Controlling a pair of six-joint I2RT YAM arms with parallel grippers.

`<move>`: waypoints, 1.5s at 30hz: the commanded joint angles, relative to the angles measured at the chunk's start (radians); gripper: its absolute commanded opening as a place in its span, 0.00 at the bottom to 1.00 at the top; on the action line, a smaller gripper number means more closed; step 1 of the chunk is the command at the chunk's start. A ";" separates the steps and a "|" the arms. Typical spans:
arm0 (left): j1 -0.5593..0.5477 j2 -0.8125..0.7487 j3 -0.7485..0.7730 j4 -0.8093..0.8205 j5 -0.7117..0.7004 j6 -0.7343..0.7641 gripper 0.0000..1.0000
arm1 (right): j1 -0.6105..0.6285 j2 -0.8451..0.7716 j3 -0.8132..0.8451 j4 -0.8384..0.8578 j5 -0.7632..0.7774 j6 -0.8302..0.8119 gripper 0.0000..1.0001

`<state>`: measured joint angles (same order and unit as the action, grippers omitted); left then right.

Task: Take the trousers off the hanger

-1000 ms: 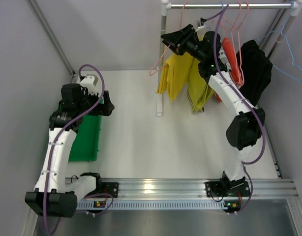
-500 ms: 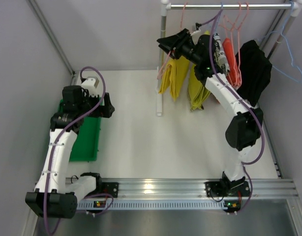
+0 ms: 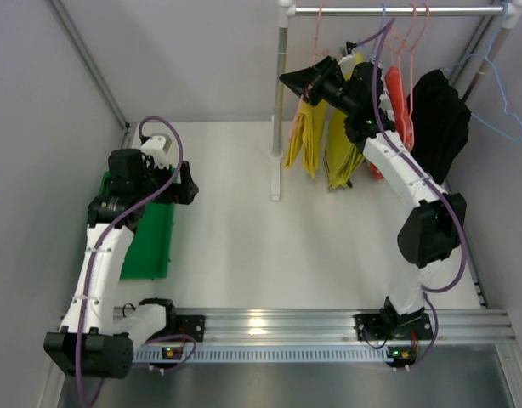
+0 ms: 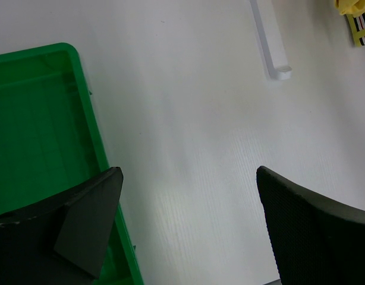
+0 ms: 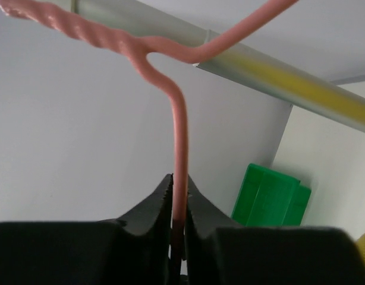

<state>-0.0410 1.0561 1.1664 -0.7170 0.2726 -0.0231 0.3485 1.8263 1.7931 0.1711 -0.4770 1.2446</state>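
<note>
Hanging near left end of silver metal rail [image 3: 397, 10]: bright golden-yellow folded cloth trousers [image 3: 308, 136], with duller olive-yellow folded cloth trousers [image 3: 342, 157] just beside, on right. Green plastic bin [image 3: 150, 246] seen at left. Left gripper [image 4: 188, 172] held above bin edge, fingers spread wide, nothing gripped. Right gripper [image 5: 178, 181] pinched shut on thin pink wire hanger [image 5: 180, 136] below rail.

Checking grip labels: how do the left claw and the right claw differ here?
The left claw stands wide open and empty; the right claw is shut on the pink hanger wire. The left claw hangs low beside the green bin; the right claw is raised up by the rail. Both have black fingers.
</note>
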 commanded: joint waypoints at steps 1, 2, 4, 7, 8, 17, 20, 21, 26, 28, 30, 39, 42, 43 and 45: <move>0.004 -0.024 -0.008 0.056 0.017 0.006 0.99 | -0.011 -0.050 0.026 0.044 -0.046 -0.001 0.06; 0.004 -0.024 -0.007 0.056 0.017 0.006 0.99 | -0.011 -0.053 0.029 0.048 -0.054 -0.001 0.03; 0.004 -0.024 -0.004 0.057 0.017 0.006 0.99 | -0.014 -0.064 0.043 0.051 -0.066 -0.005 0.00; 0.004 -0.022 -0.004 0.059 0.020 0.009 0.99 | -0.019 -0.079 0.063 0.059 -0.083 -0.016 0.00; 0.004 -0.022 -0.004 0.060 0.022 0.009 0.99 | -0.019 -0.082 0.071 0.062 -0.092 -0.022 0.00; 0.004 -0.036 -0.005 0.106 0.040 -0.018 0.99 | -0.022 -0.101 0.164 0.122 -0.156 -0.149 0.00; 0.004 -0.051 -0.014 0.148 0.057 -0.029 0.99 | -0.022 -0.108 0.183 0.159 -0.172 -0.180 0.00; 0.004 -0.054 -0.020 0.160 0.060 -0.032 0.99 | -0.023 -0.108 0.189 0.169 -0.179 -0.188 0.00; 0.004 -0.058 -0.019 0.206 0.100 -0.043 0.99 | -0.028 -0.108 0.247 0.166 -0.192 -0.211 0.00; 0.004 -0.057 -0.013 0.215 0.117 -0.043 0.99 | -0.031 -0.117 0.250 0.168 -0.193 -0.211 0.00; 0.004 -0.064 -0.013 0.226 0.140 -0.038 0.99 | -0.032 -0.146 0.221 0.169 -0.193 -0.206 0.00; 0.003 -0.123 -0.051 0.276 0.223 0.068 0.99 | -0.032 -0.372 -0.067 0.197 -0.147 -0.155 0.00; -0.014 -0.174 -0.123 0.339 0.211 0.061 0.95 | -0.020 -0.412 -0.081 0.159 -0.095 -0.143 0.00; -0.026 -0.191 -0.145 0.405 0.194 0.063 0.95 | -0.016 -0.418 -0.077 0.142 -0.085 -0.146 0.00; -0.100 -0.226 -0.181 0.448 0.120 0.106 0.94 | 0.006 -0.433 -0.060 0.107 -0.060 -0.162 0.00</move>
<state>-0.0795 0.8707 1.0245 -0.4278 0.4351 0.0242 0.3332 1.4975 1.6726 0.1074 -0.6006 1.1641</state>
